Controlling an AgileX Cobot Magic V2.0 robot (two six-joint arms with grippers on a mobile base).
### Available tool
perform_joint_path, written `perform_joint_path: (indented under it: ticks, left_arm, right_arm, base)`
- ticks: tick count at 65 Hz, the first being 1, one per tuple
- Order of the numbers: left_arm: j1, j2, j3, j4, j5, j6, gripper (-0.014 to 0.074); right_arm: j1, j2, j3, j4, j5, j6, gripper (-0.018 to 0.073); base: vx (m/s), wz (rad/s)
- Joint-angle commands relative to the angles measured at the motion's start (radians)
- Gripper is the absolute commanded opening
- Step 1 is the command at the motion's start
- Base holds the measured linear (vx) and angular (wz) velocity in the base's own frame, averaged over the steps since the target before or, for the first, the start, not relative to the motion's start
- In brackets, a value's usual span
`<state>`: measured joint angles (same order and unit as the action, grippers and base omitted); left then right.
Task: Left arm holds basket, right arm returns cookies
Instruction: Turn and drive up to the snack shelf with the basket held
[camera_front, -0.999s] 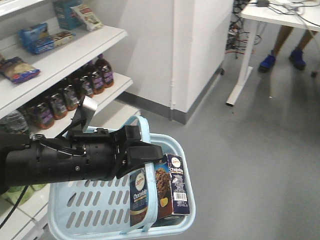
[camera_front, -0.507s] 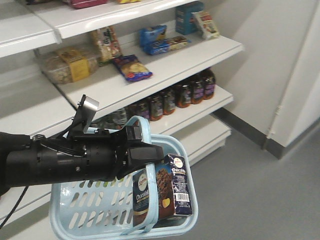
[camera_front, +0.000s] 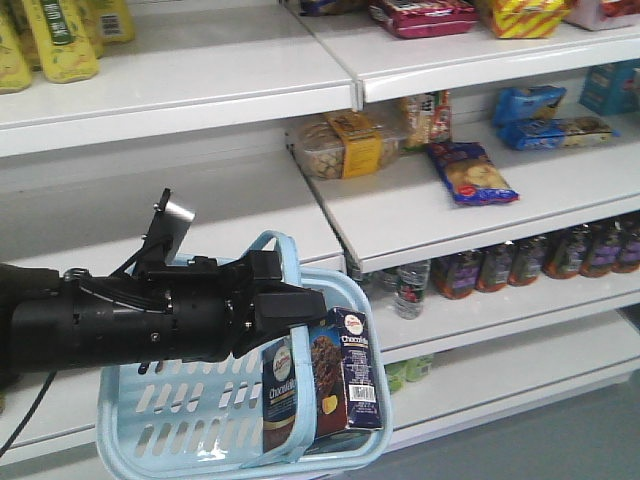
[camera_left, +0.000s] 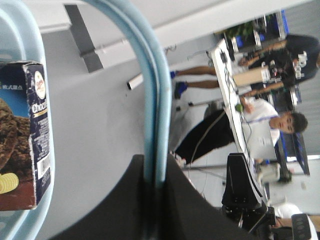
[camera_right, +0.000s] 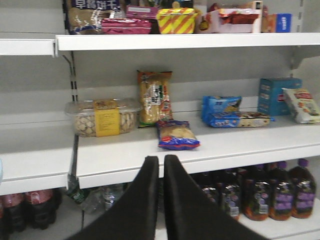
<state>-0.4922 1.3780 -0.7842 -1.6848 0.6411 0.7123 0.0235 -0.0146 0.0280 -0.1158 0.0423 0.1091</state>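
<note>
Here the dark blue Chocofello cookie box stood upright inside the light blue basket, against the wall farthest from the arm, its cookie picture facing the front camera and its barcode side turned to the right; a pale blue strip of the basket crossed its front. The basket hung in the air before the shelving, carried by its hoop handle. The left gripper was clamped on that handle, the black fingers pressed against either side of the plastic in the left wrist view. Behind it the thick black left arm reached in from the left edge, level, with loose cables and a small silver plate standing above it. The right gripper was apart from the basket, pointing at the shelves, its two black fingers drawn nearly together with nothing between them. Beyond it on the middle shelf lay a clear tub of pale biscuits with an orange label, a blue snack bag just right of it, and blue packs farther right. Dark bottles lined the shelf below.
</note>
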Motion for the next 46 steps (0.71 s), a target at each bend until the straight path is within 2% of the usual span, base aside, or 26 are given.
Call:
perform_joint_path:
  ticks: [1, 32, 46]
  left_arm:
    - [-0.005, -0.038, -0.037, -0.095, 0.049, 0.004, -0.0006]
    - [-0.005, -0.038, -0.037, -0.095, 0.049, 0.004, -0.0006]
    - [-0.005, -0.038, -0.037, -0.095, 0.049, 0.004, -0.0006]
  right_arm:
    - [-0.001, -0.010, 0.018, -0.003, -0.073, 0.001, -0.0006]
    - [-0.001, -0.010, 0.018, -0.003, -0.073, 0.001, -0.0006]
    - [-0.001, -0.010, 0.018, -0.003, -0.073, 0.001, -0.0006]
  base:
    - [0.16, 0.55]
    - [0.15, 0.55]
    - [0.13, 0.30]
